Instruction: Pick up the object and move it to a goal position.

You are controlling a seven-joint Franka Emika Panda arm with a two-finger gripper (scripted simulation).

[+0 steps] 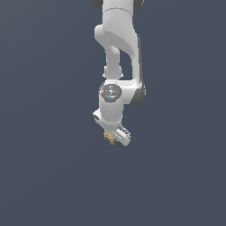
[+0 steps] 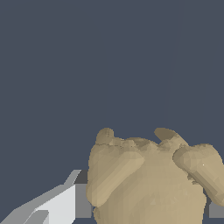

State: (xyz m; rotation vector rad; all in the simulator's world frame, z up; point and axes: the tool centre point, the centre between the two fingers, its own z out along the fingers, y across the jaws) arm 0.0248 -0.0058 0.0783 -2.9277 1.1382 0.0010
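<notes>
The white gripper [image 1: 113, 137] grips the tan lumpy object [image 1: 109, 137], fingers [image 2: 65, 203] closed against its sides.

Arrangement of arm, gripper and object above a plain surface.

The arm [image 1: 118, 39] descends from the top centre of the exterior view, with the gripper [image 1: 115, 136] at its lower end. The object [image 1: 109, 137] sits directly under the gripper, projecting toward the exterior view's left. In the wrist view the object [image 2: 148, 179] lies between the fingers [image 2: 57, 205], touching them; the surface [image 1: 44, 176] extends above it and to either side.
</notes>
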